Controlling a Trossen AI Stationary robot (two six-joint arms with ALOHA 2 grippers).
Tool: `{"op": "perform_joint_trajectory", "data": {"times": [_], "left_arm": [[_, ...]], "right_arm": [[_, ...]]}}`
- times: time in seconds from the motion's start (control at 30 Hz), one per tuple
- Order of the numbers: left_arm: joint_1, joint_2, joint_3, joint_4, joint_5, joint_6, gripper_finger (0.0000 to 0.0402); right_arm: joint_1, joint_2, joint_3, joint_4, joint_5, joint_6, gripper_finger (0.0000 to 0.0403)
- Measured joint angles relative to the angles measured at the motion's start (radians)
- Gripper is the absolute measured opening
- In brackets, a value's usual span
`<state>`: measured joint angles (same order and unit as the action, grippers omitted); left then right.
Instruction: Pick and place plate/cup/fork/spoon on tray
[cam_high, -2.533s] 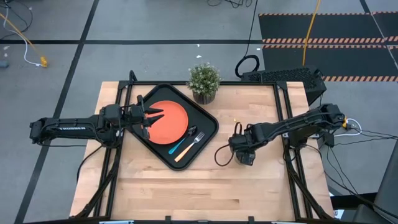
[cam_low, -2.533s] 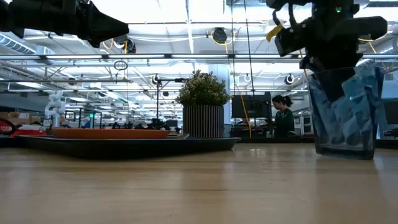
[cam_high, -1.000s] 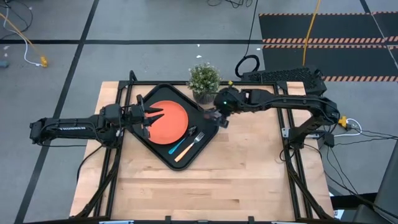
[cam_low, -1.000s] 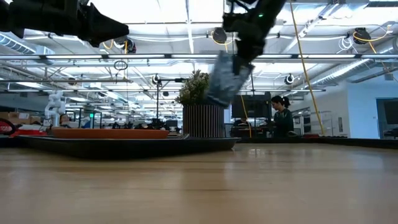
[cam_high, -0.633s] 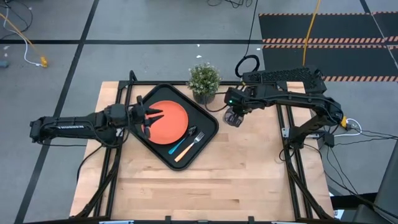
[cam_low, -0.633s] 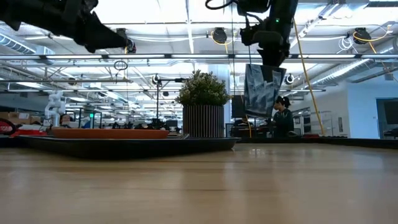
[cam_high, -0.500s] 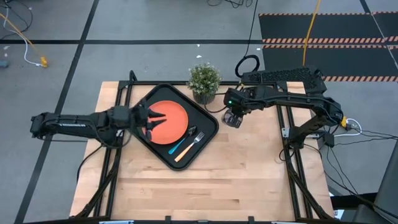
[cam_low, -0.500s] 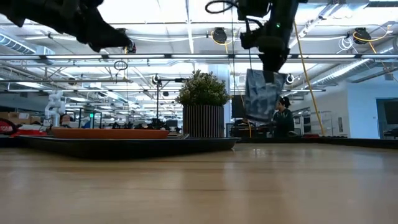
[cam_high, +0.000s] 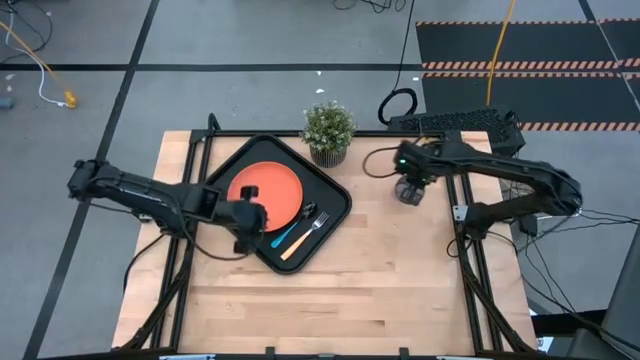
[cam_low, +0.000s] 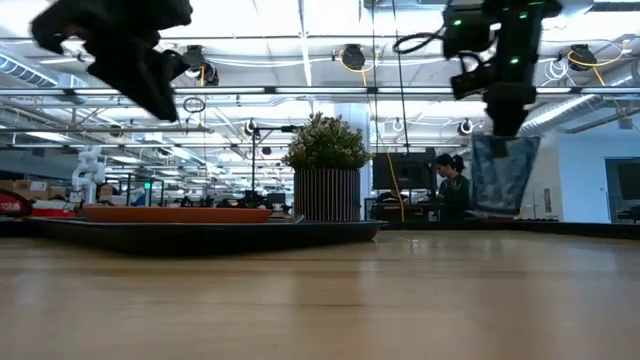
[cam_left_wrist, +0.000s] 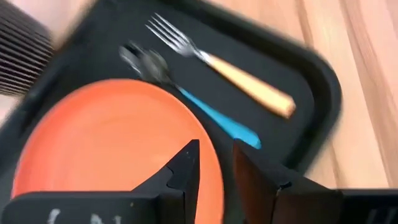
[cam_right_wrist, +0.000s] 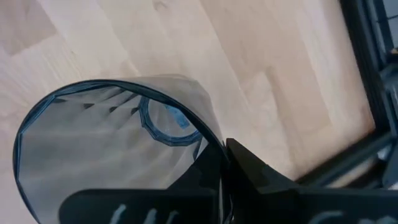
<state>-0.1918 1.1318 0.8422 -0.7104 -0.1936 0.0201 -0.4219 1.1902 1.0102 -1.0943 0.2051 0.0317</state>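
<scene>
The black tray (cam_high: 262, 143) lies on the table's far left half, one corner toward the far edge. On it lie the orange plate (cam_high: 268, 188), the blue-handled spoon (cam_high: 290, 232) and the orange-handled fork (cam_high: 305, 237). My left gripper (cam_high: 250, 216) hovers above the tray's near-left side, pointing steeply down, open by a narrow gap (cam_left_wrist: 216, 168) with nothing in it. My right gripper (cam_high: 410, 186) is shut on the grey cup (cam_low: 503, 176) above bare wood to the right of the tray. My right gripper pinches the cup's wall at its rim (cam_right_wrist: 211, 146). One finger (cam_right_wrist: 261, 177) lies outside the wall; the other seems to be inside. The fingers come steeply from above. The cup hangs below them, mouth up and slightly tilted, clear of the table.
A potted plant (cam_high: 328, 130) stands at the far edge by the tray's far corner. A dark flat device (cam_high: 455, 122) sits at the far right corner. Bare wood covers the near half and the right side. A person (cam_low: 450, 186) shows far behind the table.
My right gripper has carried the cup from beside the tray's far-right edge toward the table's right edge, and the cup has swung from tilted to nearly upright. My left gripper has swung from the plate's left side toward the near edge and tipped to point steeply down.
</scene>
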Motion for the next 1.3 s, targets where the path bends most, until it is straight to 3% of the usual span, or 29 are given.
{"op": "perform_joint_trajectory", "data": {"times": [0.17,0.37,0.53,0.87,1.07,1.3], "left_arm": [[-0.091,0.072,0.024,-0.132,0.011,0.078,0.0097],[-0.192,0.151,0.023,-0.18,0.029,0.055,0.0097],[-0.248,0.215,0.023,-0.265,0.029,0.028,0.0114],[-0.304,0.298,-0.004,-0.33,-0.009,-0.007,0.0199],[-0.279,0.323,-0.063,-0.228,-0.09,0.015,0.0207],[-0.277,0.339,-0.098,-0.134,-0.086,-0.002,0.0207]], "right_arm": [[-0.024,-0.163,-0.074,0.004,-0.044,0.042,0.0],[-0.026,-0.267,-0.108,-0.019,-0.053,0.079,0.0],[-0.026,-0.259,-0.112,-0.019,-0.064,0.07,0.0],[-0.041,-0.179,-0.112,0.005,-0.079,0.02,0.0],[-0.043,-0.175,-0.112,0.002,-0.079,0.015,0.0],[-0.043,-0.181,-0.112,0.001,-0.08,0.031,0.0]]}}
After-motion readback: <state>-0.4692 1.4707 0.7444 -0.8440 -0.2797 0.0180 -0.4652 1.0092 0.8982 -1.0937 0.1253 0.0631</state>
